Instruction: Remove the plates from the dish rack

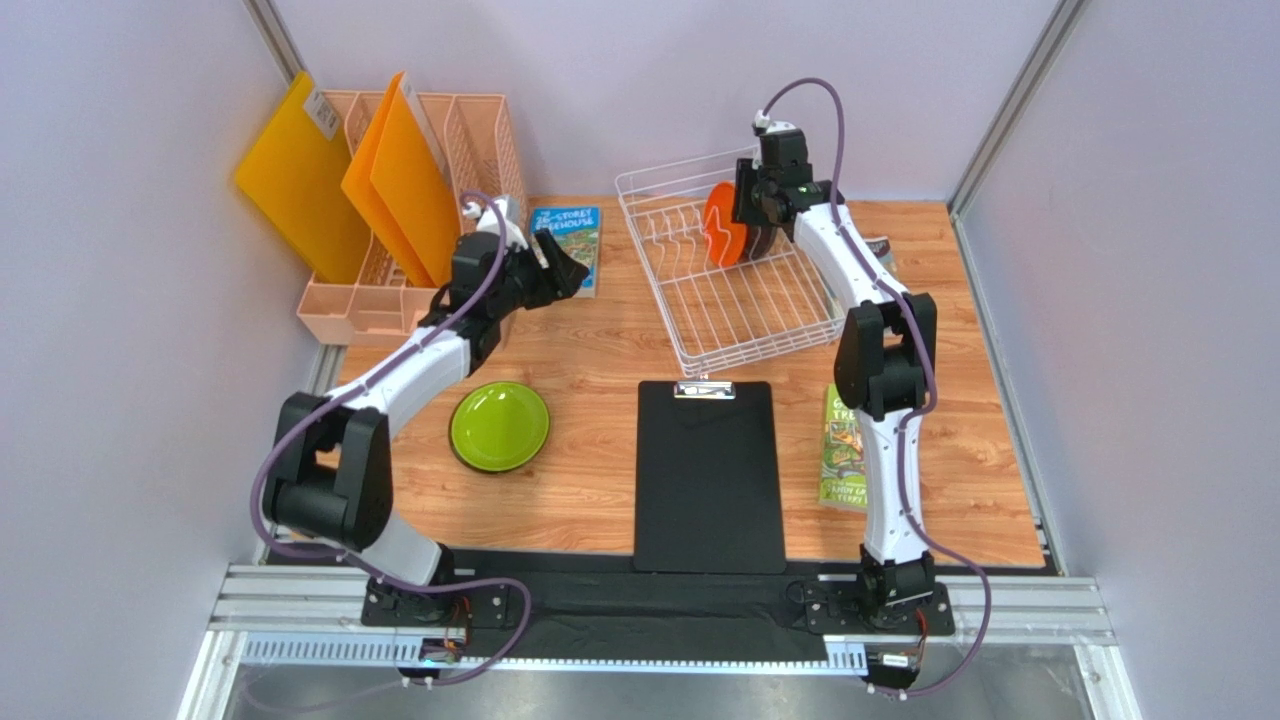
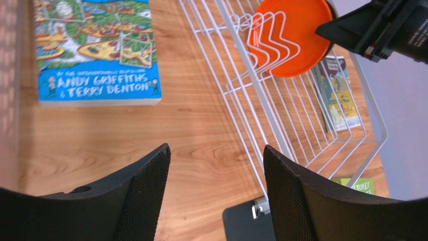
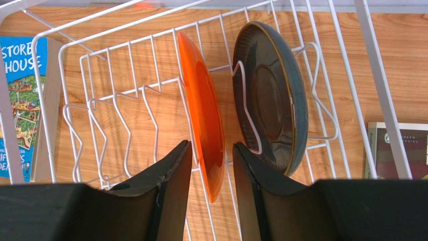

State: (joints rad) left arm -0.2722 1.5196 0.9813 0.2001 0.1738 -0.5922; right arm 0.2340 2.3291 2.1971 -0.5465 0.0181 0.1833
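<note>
Wood-grain table (image 1: 601,510). I log a black clipboard (image 1: 706,473) lying flat at centre, near the front edge, with its metal clip at the far end.

Back left: a peach mesh file holder (image 1: 353,308). Two orange folders (image 1: 394,173) stand tilted in or against it.

Just right of the holder, a blue paperback (image 1: 576,222) lies flat. The cover reads Andy Griffiths & Terry Denton.

Right side: a green book (image 1: 836,458), flat, partly hidden.

Back right: a darker book (image 3: 397,150), title unreadable.

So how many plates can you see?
3. A lime green plate lies on the table; an orange plate and a dark grey-teal plate stand upright in the dish rack, the orange one between the fingers of the right gripper. Others may be hidden.
</note>
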